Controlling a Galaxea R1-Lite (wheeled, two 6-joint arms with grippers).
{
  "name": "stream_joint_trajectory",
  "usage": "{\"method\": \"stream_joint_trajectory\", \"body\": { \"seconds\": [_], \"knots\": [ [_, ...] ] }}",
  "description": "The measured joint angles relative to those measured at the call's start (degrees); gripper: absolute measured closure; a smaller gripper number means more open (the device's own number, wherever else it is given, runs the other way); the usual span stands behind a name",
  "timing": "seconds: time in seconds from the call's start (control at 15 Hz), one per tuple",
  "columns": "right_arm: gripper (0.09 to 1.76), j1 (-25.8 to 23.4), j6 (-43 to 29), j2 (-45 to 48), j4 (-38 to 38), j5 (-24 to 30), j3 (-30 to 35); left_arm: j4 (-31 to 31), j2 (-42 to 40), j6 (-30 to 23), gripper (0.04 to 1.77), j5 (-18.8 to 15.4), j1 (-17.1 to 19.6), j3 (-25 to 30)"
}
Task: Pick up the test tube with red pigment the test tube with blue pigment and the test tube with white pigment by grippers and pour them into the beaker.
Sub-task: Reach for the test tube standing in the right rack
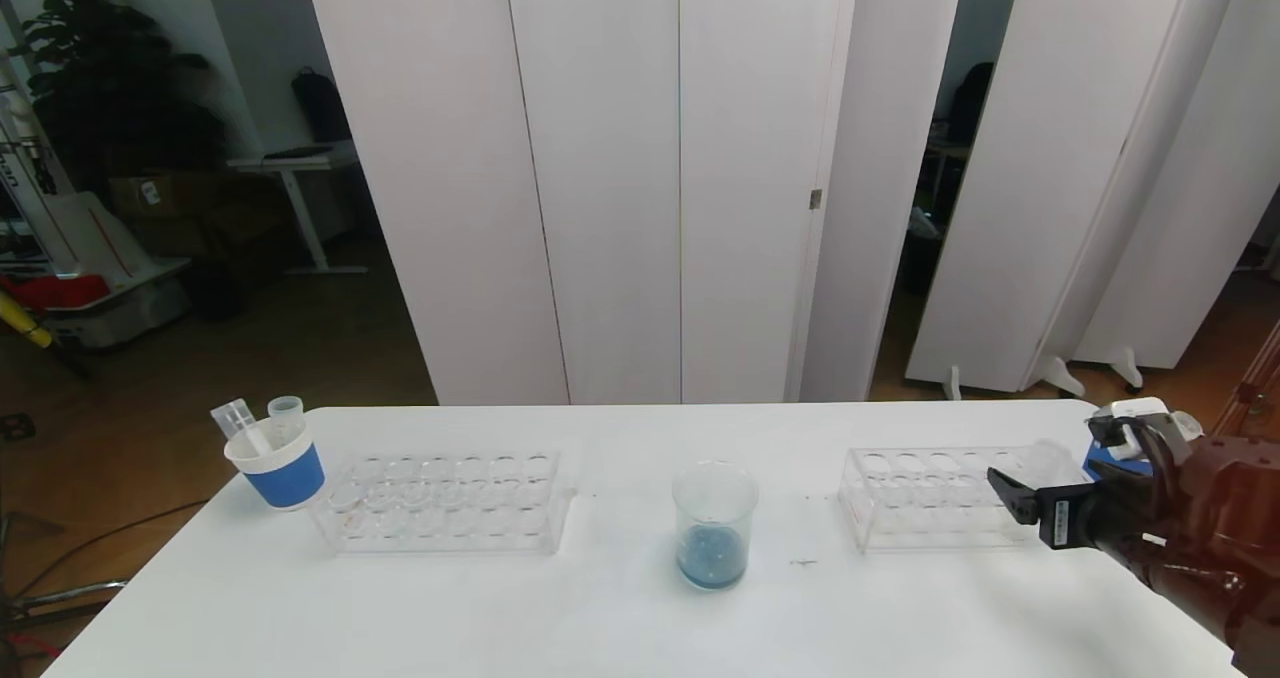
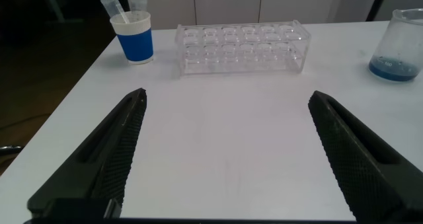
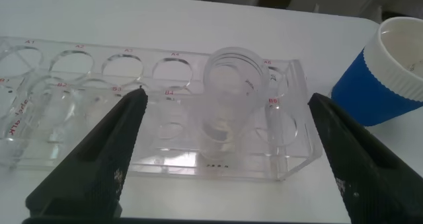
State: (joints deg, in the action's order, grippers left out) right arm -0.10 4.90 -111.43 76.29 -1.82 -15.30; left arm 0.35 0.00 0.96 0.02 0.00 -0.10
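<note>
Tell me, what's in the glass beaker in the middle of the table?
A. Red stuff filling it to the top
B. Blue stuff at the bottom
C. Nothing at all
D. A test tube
B: the beaker holds a shallow blue layer at its bottom, also visible in the left wrist view.

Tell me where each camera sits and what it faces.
Head view: from above, facing the table; right gripper shows at the right rack.
Left wrist view: between open fingers, facing the left rack; shares the beaker with the head view.
Right wrist view: between open fingers, facing a tube in the rack.
</note>
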Motion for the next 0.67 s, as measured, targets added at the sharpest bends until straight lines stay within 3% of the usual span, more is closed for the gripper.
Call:
{"method": "stream_joint_trajectory", "body": {
  "seconds": [0.67],
  "knots": [
    [0.1, 1.6, 0.4, -2.3, 0.2, 0.0, -2.5, 0.0, 0.0, 0.0, 0.06, 0.0, 0.0, 0.0]
  ]
}}
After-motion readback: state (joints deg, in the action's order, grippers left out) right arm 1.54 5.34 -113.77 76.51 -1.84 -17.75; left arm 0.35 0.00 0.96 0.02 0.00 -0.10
